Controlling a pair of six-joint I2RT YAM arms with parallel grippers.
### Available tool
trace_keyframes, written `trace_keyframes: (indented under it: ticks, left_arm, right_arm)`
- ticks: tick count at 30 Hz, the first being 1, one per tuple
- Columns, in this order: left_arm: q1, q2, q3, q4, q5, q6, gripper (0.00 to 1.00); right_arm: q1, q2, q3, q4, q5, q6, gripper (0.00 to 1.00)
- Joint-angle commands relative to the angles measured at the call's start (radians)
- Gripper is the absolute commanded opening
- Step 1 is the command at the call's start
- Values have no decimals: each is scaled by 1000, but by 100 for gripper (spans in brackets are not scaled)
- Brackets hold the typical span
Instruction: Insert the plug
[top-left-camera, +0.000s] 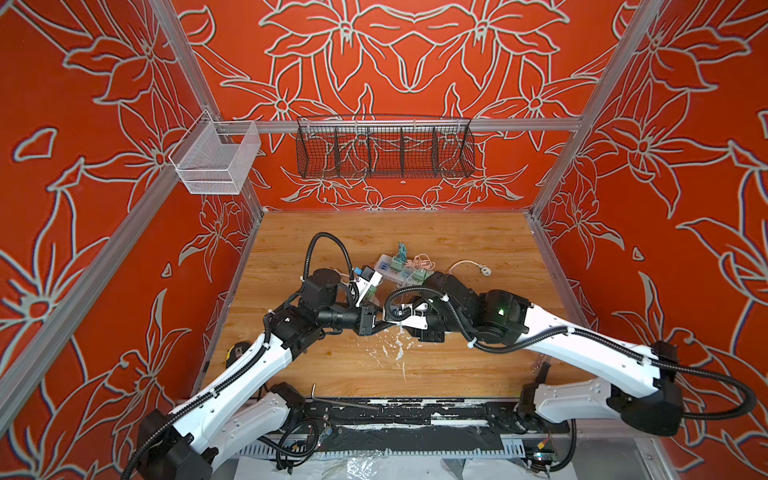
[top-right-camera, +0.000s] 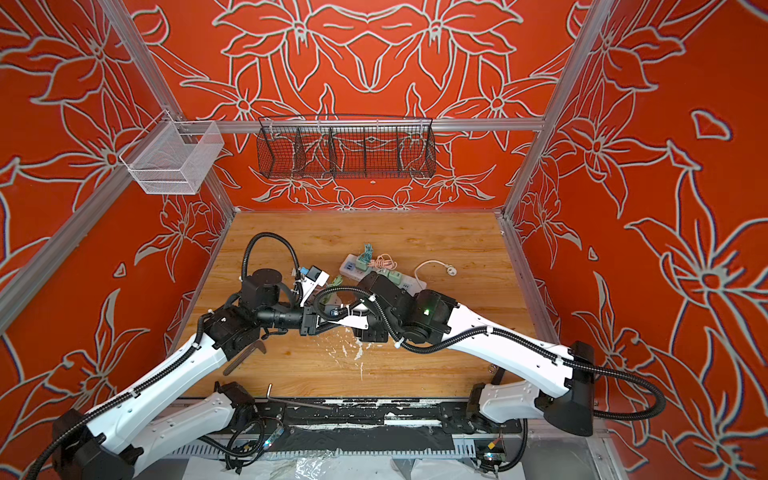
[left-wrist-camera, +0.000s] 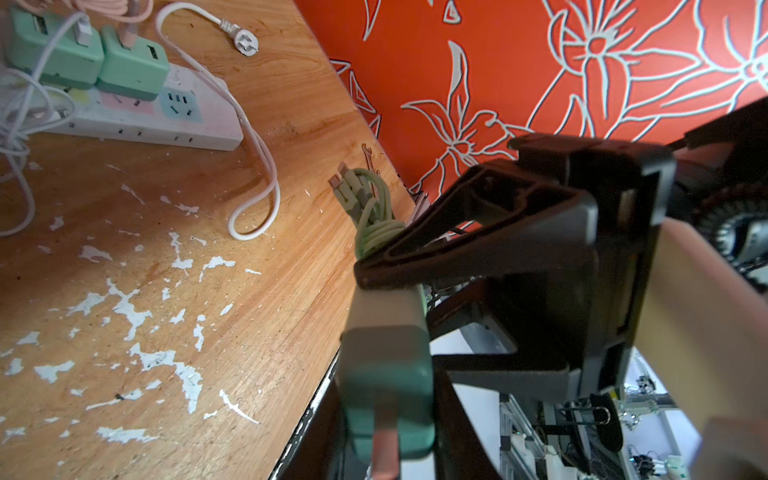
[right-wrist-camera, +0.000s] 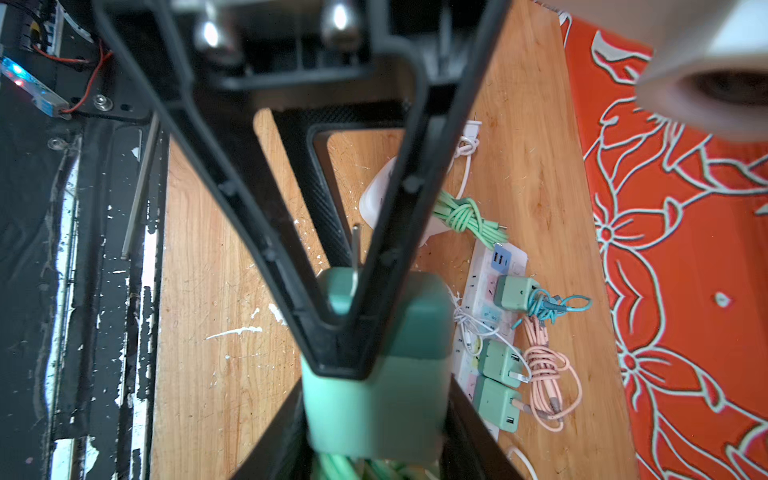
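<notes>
Above the tabletop (top-left-camera: 478, 245), left claw (left-wrist-camera: 395, 324) and right claw (right-wrist-camera: 353, 316) both clamp a green plug (right-wrist-camera: 382, 403) (prongs bare). Power strip (left-wrist-camera: 195, 133) lies nearby.

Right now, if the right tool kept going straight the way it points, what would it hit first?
The green charger it holds. Past that, the right tool would probably run into the left tool, which seems to grip the same charger from the opposite side; depth is unclear.
</notes>
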Motion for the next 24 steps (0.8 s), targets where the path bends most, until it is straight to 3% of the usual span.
trace_keyframes:
  ticks: [1,4,7,9,11,19,21,24]
  left_arm:
    - [10,-14,-30,82,0,34,17]
    - [27,-35,-52,129,-6,23,10]
    - [63,-62,-88,216,-12,-9,4]
    - [87,-85,-115,290,-17,-25,0]
    - [98,-107,-141,363,-27,-26,0]
    - [117,-162,-202,558,-87,-27,0]
    - [119,-170,-217,610,-100,-41,0]
    - [119,-194,-261,713,-138,-64,0]
  right_arm:
    - [17,-20,45,33,-57,5,29]
    - [14,-28,54,39,-38,49,37]
    - [0,-52,60,31,-23,128,61]
    - [-43,-90,56,28,-86,212,79]
    - [-101,-137,39,38,-151,314,89]
    - [-397,-228,-41,36,-530,703,95]
    - [-451,-219,-96,116,-696,829,95]
    - [-466,-213,-186,314,-838,993,95]
